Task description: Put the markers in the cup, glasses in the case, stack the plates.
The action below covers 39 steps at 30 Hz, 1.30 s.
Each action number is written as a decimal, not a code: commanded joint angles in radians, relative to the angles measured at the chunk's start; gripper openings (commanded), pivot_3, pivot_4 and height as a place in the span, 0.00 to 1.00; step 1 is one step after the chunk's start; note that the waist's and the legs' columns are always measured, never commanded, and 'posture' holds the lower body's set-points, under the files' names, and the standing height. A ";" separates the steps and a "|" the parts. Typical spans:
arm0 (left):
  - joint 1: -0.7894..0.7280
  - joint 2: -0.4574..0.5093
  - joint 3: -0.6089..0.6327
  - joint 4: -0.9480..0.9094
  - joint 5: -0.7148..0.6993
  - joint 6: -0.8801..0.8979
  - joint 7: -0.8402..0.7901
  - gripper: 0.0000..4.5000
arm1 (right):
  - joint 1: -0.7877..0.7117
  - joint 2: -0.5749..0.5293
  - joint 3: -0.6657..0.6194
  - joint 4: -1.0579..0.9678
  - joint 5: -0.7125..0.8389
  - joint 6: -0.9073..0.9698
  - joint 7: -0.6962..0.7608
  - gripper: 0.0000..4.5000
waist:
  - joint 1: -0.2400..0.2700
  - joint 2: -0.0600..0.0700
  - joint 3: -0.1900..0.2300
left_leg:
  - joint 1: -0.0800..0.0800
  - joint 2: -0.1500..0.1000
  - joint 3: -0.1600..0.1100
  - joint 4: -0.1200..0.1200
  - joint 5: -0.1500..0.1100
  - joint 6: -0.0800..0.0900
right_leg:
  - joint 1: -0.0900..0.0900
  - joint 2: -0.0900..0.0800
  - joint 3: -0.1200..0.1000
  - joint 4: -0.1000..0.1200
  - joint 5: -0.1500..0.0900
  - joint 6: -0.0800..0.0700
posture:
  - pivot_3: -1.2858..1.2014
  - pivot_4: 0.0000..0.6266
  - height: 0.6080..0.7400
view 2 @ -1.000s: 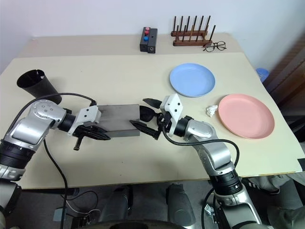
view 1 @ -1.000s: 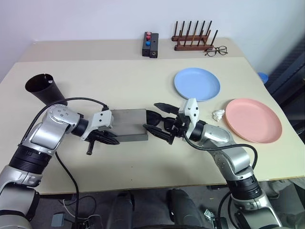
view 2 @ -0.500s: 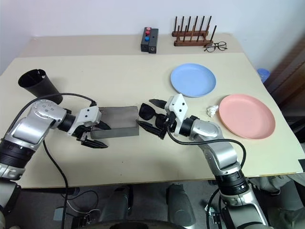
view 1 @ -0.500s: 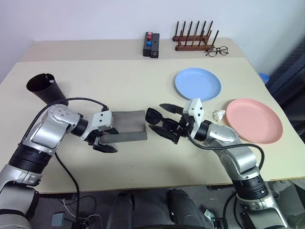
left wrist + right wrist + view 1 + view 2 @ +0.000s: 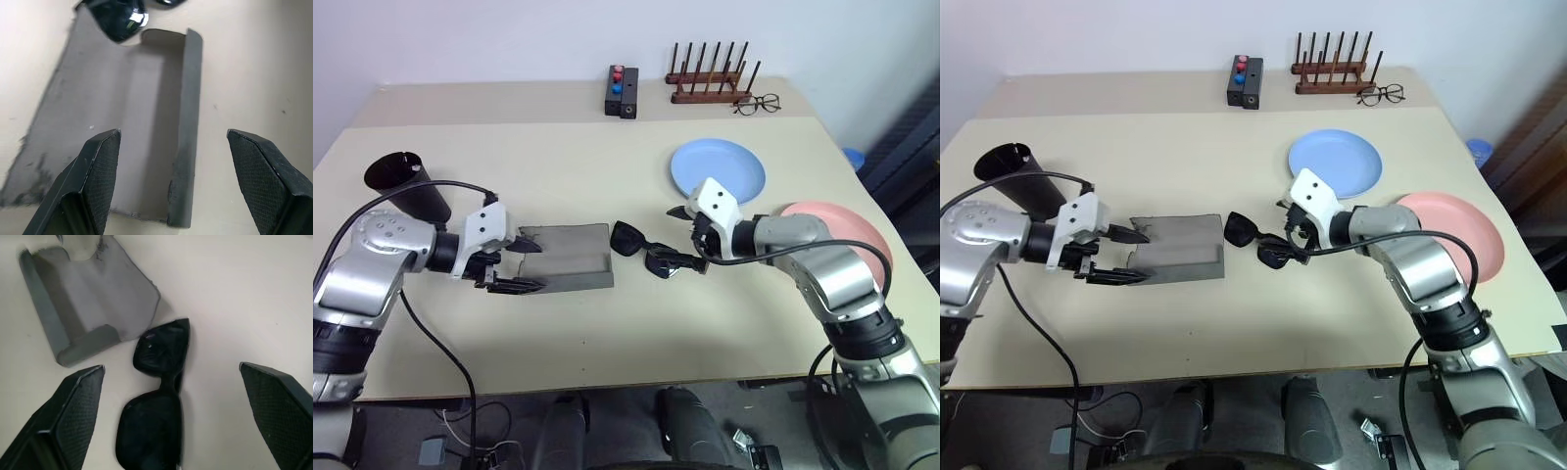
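- Case (image 5: 570,257): lying open on counter (image 5: 607,176), ready for loading.
- Glasses (image 5: 651,250): just beside case mouth, not yet inside.
- Left claw (image 5: 514,266), right claw (image 5: 690,238): both released, empty.

The light is even, soft and bright, as from overhead room lamps. The desk (image 5: 607,157) shows pale with no hard glare, and shadows under the case (image 5: 570,257) and the sunglasses (image 5: 651,252) are faint and short. The head views are sharp to the edges. In the left wrist view a small white glint sits on a lens, and the near fingers (image 5: 98,176) look slightly soft.
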 commanded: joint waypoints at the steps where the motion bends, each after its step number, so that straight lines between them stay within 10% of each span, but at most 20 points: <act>1: 0.084 0.014 0.096 -0.080 -0.026 -0.003 0.062 0.79 | -0.045 0.023 0.069 -0.065 -0.072 0.055 -0.048 1.00 | 0.001 0.000 0.000 | 0.000 0.000 0.000 0.000 0.000 0.000 | 0.000 0.000 0.000 0.000 0.000 0.000 | 0.52 0.24 1.00; 14: 0.371 -0.033 0.230 -0.280 -0.117 -0.042 0.151 0.79 | -0.052 0.107 0.223 -0.130 -0.295 0.236 -0.240 1.00 | 0.004 0.000 0.000 | -0.003 0.000 0.000 0.001 0.000 0.000 | -0.002 0.000 0.000 0.000 0.000 -0.002 | 0.52 0.24 1.00; 39: 0.459 -0.152 0.216 -0.185 -0.113 -0.266 0.240 0.79 | -0.037 0.146 0.237 -0.068 -0.401 0.273 -0.315 1.00 | 0.002 0.000 0.000 | -0.002 0.000 0.000 0.001 0.000 0.000 | -0.002 0.000 0.000 0.000 0.000 -0.002 | 0.52 0.24 1.00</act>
